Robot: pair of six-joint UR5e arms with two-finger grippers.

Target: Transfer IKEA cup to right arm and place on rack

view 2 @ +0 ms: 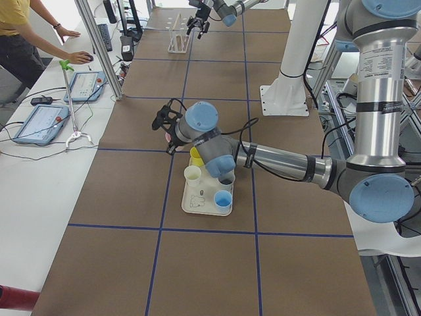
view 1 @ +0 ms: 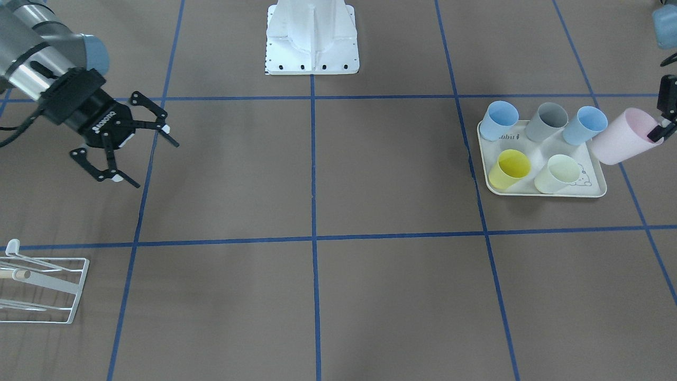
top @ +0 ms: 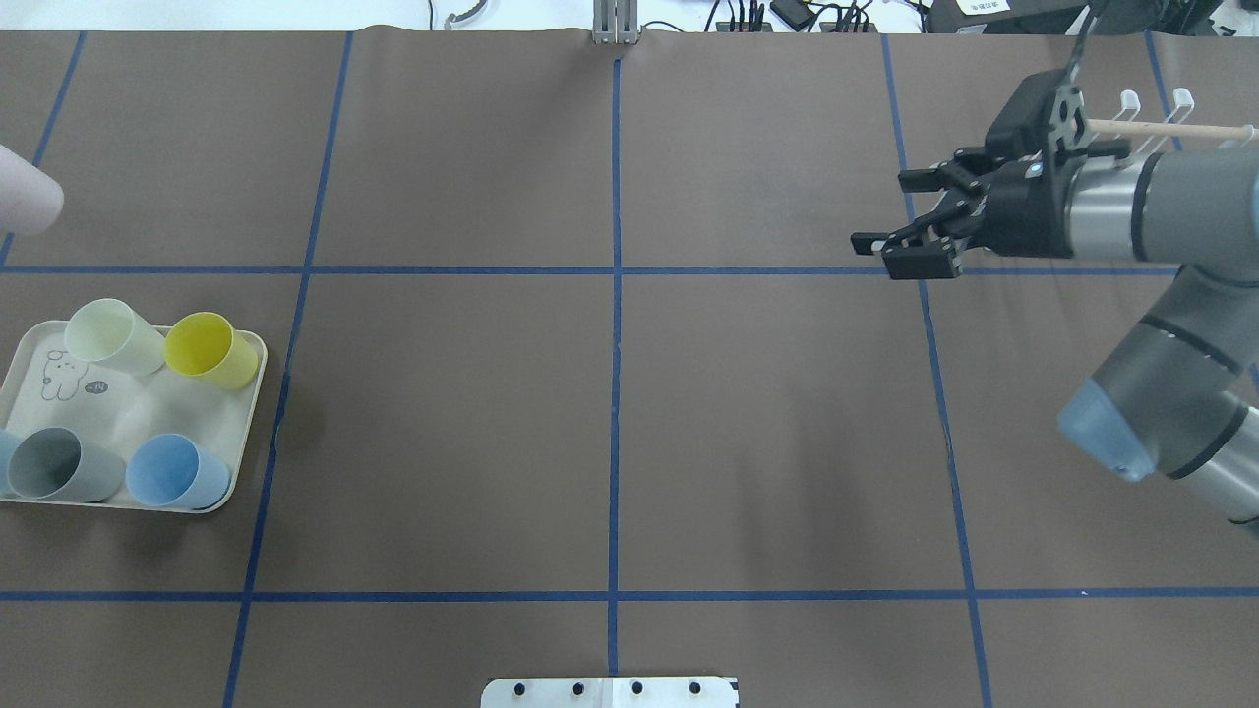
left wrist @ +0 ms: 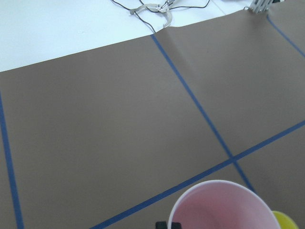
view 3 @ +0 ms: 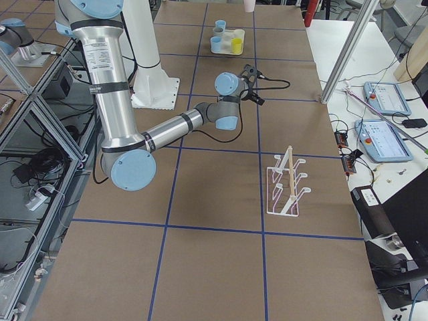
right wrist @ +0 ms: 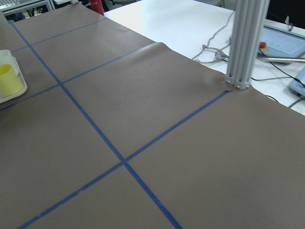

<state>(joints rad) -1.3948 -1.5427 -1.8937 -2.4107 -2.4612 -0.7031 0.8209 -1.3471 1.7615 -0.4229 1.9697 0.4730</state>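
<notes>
- pink ikea cup (view 1: pixel 624 136) tilted, pinched at the rim by left gripper (view 1: pixel 661 129), just beside rabbit-print tray (view 1: pixel 529 194)
- right gripper (view 1: pixel 157 165) spread wide, holding nothing
- white wire rack (view 1: pixel 79 288) well apart

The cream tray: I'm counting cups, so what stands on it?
Five cups: two light blue, one grey, one yellow, one pale cream. The tray's bare corner shows a rabbit drawing; its surface beneath the cups is hidden. The pink cup is held off it.
</notes>
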